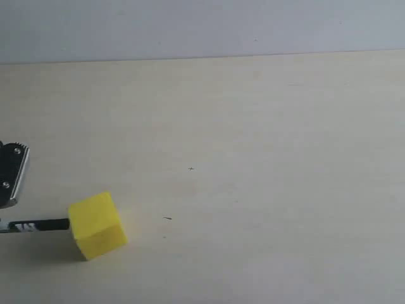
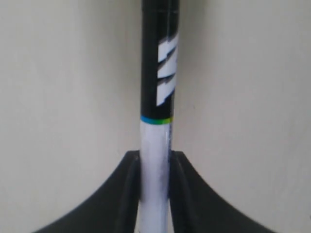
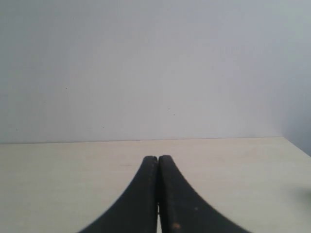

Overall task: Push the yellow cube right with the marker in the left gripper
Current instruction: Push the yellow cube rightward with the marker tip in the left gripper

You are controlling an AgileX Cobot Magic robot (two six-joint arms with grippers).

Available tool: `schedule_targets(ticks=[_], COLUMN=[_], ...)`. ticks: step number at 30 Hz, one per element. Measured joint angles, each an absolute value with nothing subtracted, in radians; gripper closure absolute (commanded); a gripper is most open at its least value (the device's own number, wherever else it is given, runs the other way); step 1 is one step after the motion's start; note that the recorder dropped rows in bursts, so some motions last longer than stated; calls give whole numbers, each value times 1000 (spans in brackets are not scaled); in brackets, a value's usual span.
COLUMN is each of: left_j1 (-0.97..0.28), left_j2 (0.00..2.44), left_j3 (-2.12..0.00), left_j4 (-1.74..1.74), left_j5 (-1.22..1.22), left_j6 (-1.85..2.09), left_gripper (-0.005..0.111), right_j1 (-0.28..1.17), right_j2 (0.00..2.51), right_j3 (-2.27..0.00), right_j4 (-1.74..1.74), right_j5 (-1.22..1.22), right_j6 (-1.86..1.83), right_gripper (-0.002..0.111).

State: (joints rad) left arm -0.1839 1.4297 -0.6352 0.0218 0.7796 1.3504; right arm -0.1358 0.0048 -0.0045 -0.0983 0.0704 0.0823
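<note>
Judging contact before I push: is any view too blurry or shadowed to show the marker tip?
Exterior view: even light, yellow cube sharp, marker reaches it, faint shadow beneath. Left wrist view: marker blurred in left gripper, tip cropped. Right wrist view: right gripper blurry.

Ext cam overlooks table (image 1: 253, 126); L wrist cam hugs marker (image 2: 156, 73), shared w/ ext; R wrist faces wall (image 3: 155, 73).

Pale table (image 1: 266, 126) against a plain wall (image 1: 202, 25)
The cream matte table is filling most of the exterior view; the bare grey-white wall is rising behind it under soft, even light.
</note>
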Motion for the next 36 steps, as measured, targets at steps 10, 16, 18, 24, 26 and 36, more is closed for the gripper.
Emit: schedule_targets(ticks=[10,16,18,24,26,36], left_j1=[-67,-163,-178,-181,-181,-181], left_j2=[1434,1538,1584,1660,1664,1664], left_j3=[-636,-650,-657,-659,-671,-714], left_j4=[0,0,-8,-8,-8,-8], left_j5=[810,782,738,692,680,713], left_j6=[1332,1280,1263,1257,1257,1301], left_gripper=[107,107,107,107,107,107], right_j1=[-136,-136,-136,-136,-136,-136], right_j2=[5,5,5,5,5,5], right_j3=[-5,-5,-5,-5,-5,-5], right_j4=[-98,-98,-98,-98,-98,-98], right_j5=[70,70,70,70,70,70], right_j6=[82,82,82,82,82,82], right_gripper=[108,108,108,108,108,108])
